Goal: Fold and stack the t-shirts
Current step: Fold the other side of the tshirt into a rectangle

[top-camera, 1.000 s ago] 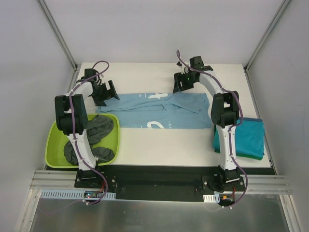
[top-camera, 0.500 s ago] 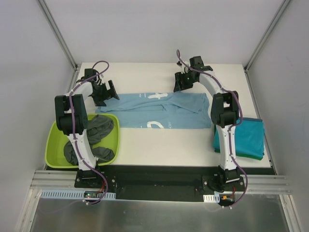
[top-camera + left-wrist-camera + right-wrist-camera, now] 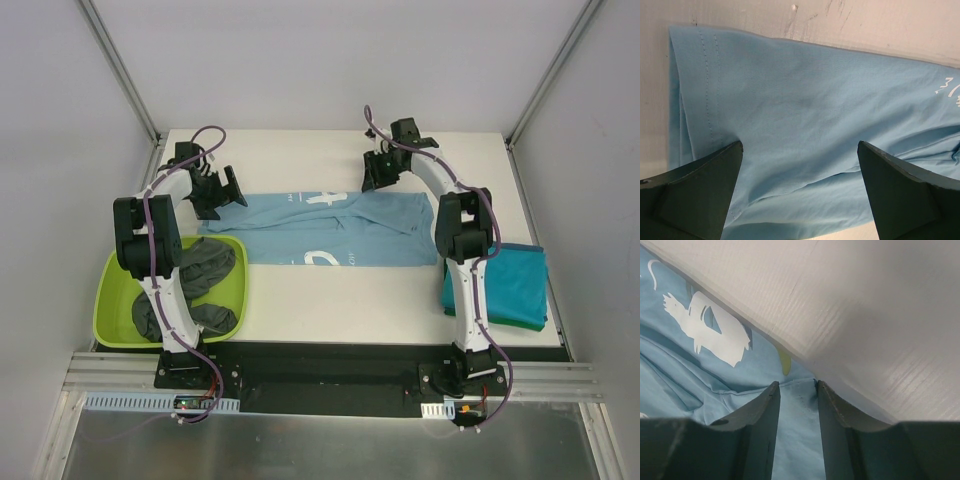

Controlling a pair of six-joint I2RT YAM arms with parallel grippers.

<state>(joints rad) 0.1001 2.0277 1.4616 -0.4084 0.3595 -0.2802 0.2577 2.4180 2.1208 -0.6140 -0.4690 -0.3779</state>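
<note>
Light blue t-shirt (image 3: 335,230) lies flat mid-bench (image 3: 330,300), long axis left-right. Left hand (image 3: 230,192) spread wide over its left end. Right hand (image 3: 372,180) narrowed astride the far hem near the right end, can't tell if pinching.

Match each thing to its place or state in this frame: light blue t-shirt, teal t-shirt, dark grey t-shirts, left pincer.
Things:
1 light blue t-shirt
2 teal t-shirt
3 dark grey t-shirts
4 left pincer

Places or states:
A bunched in the lime-green tub
B open, just above blue cloth
C at the right edge of the table
D spread out mid-table

Pairs: 1-D; 2-C; 3-A; 4-B
</note>
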